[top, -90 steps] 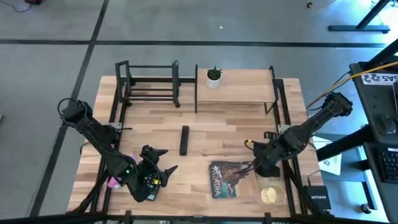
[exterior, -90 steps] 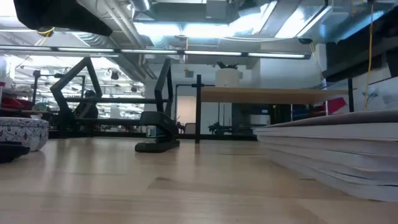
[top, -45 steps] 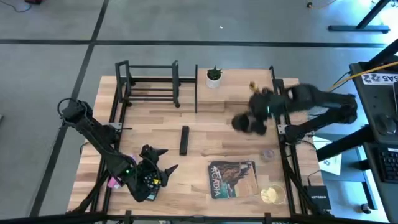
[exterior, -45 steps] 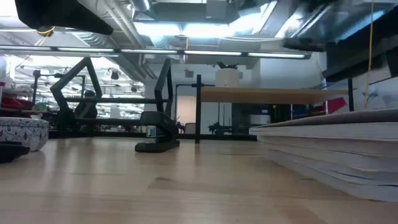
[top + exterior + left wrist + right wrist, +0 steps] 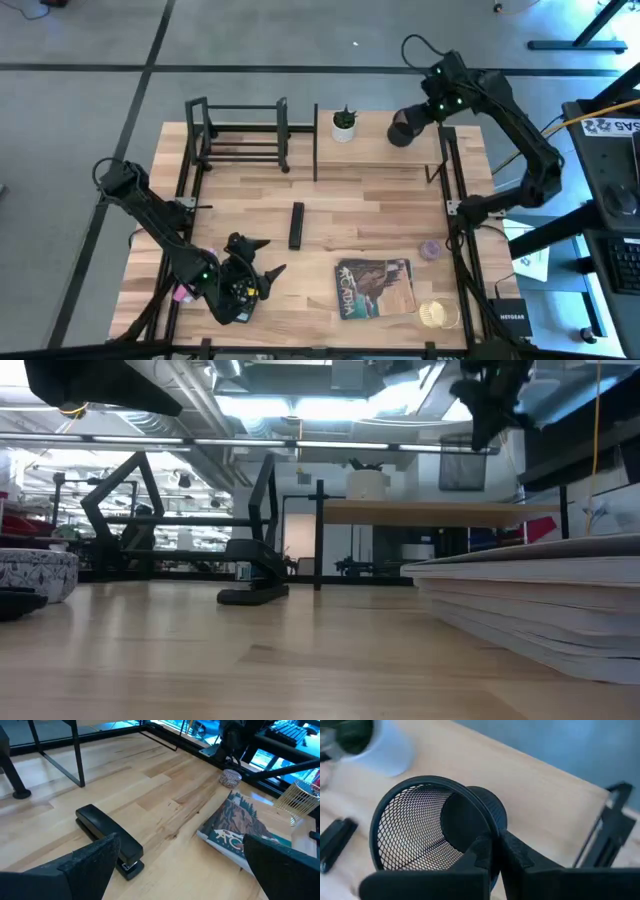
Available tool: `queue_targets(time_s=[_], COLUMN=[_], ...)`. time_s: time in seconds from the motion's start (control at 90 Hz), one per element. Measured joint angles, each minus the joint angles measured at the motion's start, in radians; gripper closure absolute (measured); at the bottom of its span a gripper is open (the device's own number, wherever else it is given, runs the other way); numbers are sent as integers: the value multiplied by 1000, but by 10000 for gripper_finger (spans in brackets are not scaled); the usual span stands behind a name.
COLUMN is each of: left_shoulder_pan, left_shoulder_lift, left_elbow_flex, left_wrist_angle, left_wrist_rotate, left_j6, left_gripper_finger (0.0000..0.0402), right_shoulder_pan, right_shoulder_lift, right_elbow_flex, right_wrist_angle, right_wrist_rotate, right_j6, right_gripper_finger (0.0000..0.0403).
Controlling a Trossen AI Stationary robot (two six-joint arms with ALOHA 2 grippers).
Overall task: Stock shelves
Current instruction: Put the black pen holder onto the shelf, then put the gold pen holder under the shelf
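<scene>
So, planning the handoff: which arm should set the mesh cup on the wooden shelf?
Right: its end effector already grips the mesh cup above the wooden shelf.

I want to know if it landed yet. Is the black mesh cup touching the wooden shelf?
Apart. The low view shows the mesh cup, held by the right tool, hanging above the wooden shelf with a clear gap underneath.

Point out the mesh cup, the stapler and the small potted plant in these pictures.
mesh cup [image 5: 427, 827]: right wrist view, inside of its mesh wall, rim clamped by the right tool.
stapler [image 5: 296, 225]: high view, middle of its black body.
potted plant [image 5: 344, 126]: high view, white pot on the wood shelf.
</scene>
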Motion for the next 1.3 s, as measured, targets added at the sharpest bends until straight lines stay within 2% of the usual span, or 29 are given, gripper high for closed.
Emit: queue_targets(time_s=[0.144, 0.356, 0.422, 0.778, 0.878, 1.167, 1.3], left_shoulder_pan=[0, 0, 0, 0, 0, 0, 0], left_shoulder_lift=[0, 0, 0, -1, -1, -1, -1], left_elbow_flex=[0, 0, 0, -1, -1, -1, -1], left_wrist_angle=[0, 0, 0, 0, 0, 0, 0], left_wrist_rotate=[0, 0, 0, 0, 0, 0, 0], left_j6=[0, 0, 0, -4, -5, -7, -7], left_gripper_finger=[2, 2, 2, 2, 2, 2, 2], right_shoulder_pan=[-84, -180, -204, -212, -212, -212, -211], right_shoulder_lift=[58, 73, 72, 71, 71, 71, 71], right_elbow_flex=[0, 0, 0, 0, 0, 0, 0], right_wrist_angle=[-4, 4, 15, 47, 44, 30, 18], right_wrist_rotate=[-71, -59, -87, -80, -80, -90, -104], right_j6=[-1, -7, -3, 50, 47, 17, -10], right_gripper_finger=[402, 402, 402, 398, 378, 284, 259])
